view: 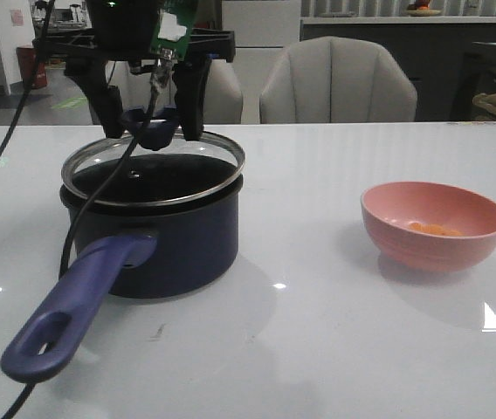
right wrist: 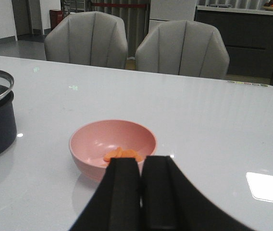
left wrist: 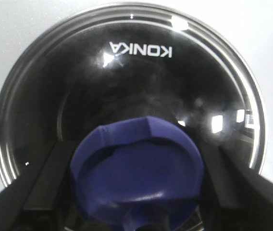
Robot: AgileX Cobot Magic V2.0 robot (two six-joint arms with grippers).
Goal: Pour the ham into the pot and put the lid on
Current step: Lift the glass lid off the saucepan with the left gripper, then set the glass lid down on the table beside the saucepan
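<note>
While the left hand [view: 154, 122] grips the flared dark blue knob [view: 150, 127] of the round clear glass lid with its metal rim [view: 154, 168], that lid sits tilted on the dark navy-blue saucepan [view: 156, 237], its right edge lifted a little and its near-left edge down close to the saucepan's rim. In the left wrist view the black fingers [left wrist: 45, 187] flank the knob [left wrist: 137, 175] on both sides, closed against it, and the glass [left wrist: 127, 77] shows only a dark interior beneath the word KONKA; what lies inside the saucepan cannot be made out. The long purple-blue handle [view: 73, 301] with the oval hole at its end reaches toward the near-left of the white table [view: 318, 349].

Well apart to the right stands a pink round bowl [view: 433, 225], and in it lie the small flat orange ham slices [view: 433, 230], gathered at the bottom. The right wrist view shows the same slices [right wrist: 122, 155] in the bowl [right wrist: 112, 144], with the right hand [right wrist: 141, 192] hanging near it over the table, its two black fingers [right wrist: 122, 192] pressed nearly together and holding nothing. Grey padded chairs [view: 335, 78] stand behind the table.
</note>
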